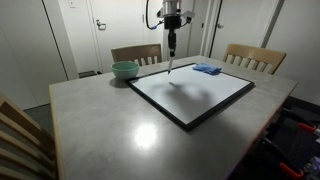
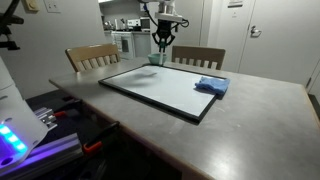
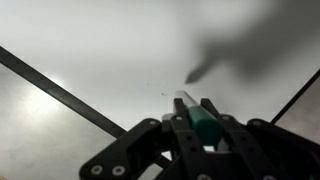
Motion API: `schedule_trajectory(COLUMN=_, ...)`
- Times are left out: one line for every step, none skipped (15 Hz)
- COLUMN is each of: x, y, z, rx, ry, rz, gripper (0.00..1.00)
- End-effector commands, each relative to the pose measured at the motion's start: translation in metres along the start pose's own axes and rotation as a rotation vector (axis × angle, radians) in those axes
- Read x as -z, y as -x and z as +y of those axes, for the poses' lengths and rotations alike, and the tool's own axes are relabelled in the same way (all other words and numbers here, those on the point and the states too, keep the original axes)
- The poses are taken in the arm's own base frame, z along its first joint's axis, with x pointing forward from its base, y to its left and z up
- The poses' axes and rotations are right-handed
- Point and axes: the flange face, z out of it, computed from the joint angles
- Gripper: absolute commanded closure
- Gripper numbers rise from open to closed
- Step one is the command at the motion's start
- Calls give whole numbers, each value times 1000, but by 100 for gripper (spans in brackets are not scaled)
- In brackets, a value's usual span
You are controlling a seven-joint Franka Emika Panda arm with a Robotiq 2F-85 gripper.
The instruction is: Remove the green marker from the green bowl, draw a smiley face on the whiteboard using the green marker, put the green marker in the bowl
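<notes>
My gripper (image 1: 171, 45) hangs over the far edge of the whiteboard (image 1: 190, 90), shut on the green marker (image 1: 170, 63), which points down at the board. In the wrist view the marker (image 3: 200, 118) sits between the fingers (image 3: 213, 110), its tip close above the white surface near a tiny green dot. The green bowl (image 1: 125, 70) stands on the table off the board's far corner, beside the gripper; in an exterior view it (image 2: 154, 59) is partly hidden behind the gripper (image 2: 162, 45). The whiteboard (image 2: 160, 88) looks blank in both exterior views.
A blue cloth pad (image 1: 207, 69) lies on the board's corner (image 2: 211, 86). Wooden chairs (image 1: 136, 53) (image 1: 253, 57) stand at the far side of the grey table (image 1: 120, 130). A chair back (image 1: 20, 140) rises at the left edge.
</notes>
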Motion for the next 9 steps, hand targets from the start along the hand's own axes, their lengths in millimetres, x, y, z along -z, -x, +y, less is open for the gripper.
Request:
schedule_trajectory(x=-9, y=1, z=11, rx=0, ry=8, rz=36, gripper=95)
schedule_trajectory(x=-11, y=2, z=13, rx=-3, ry=12, rz=32, gripper=95)
schedule_trajectory(x=-10, y=2, z=14, rx=0, ry=19, rz=36, gripper=95)
schedule_trajectory(x=-9, y=0, z=16, rx=5, ry=38, rz=50, gripper=95)
schedule_trajectory(x=-9, y=-1, z=17, rx=6, ry=49, rz=63, gripper=95)
schedule_trajectory(x=-10, y=-1, z=18, rx=6, ry=54, rz=70, gripper=95)
schedule_trajectory(x=-10, y=-2, z=19, rx=6, ry=59, rz=79, gripper=95)
schedule_trajectory(x=-11, y=-3, z=19, rx=4, ry=60, rz=82, gripper=95)
schedule_trajectory(x=-12, y=-3, z=19, rx=4, ry=59, rz=84, gripper=95)
